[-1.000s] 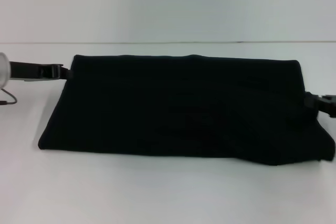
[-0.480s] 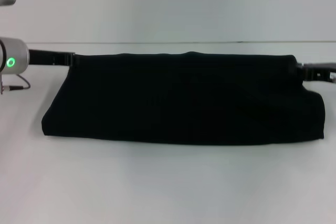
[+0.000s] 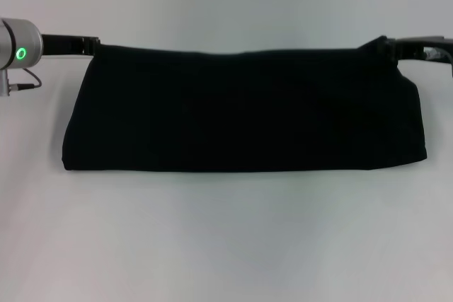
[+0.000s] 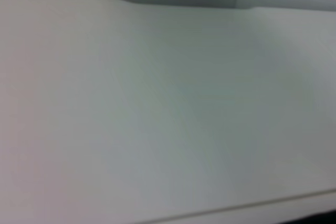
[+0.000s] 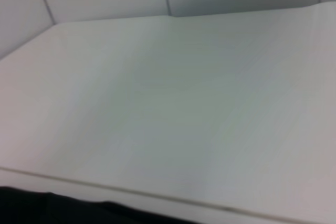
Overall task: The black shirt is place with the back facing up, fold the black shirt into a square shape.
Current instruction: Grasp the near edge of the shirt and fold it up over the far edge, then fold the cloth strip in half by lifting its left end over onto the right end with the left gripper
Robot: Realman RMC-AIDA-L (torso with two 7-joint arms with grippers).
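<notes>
Black shirt (image 3: 244, 111): matte soft cloth, plain, wide folded band over white table (image 3: 226, 238). Left gripper (image 3: 93, 46) and right gripper (image 3: 387, 46) each clamp one upper corner.

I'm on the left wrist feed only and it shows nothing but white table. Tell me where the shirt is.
Observer: In the head view the shirt is a wide black band stretched between both arms, in front of the robot.
Operator: Give me the left gripper's hold.
Observer: The left gripper is clamped on the shirt's upper left corner, and that top edge runs nearly straight from it.
Operator: Now report the right side.
Observer: The right gripper grips the upper right corner at about the same height. The right wrist view shows only a black strip of shirt along its edge.
</notes>
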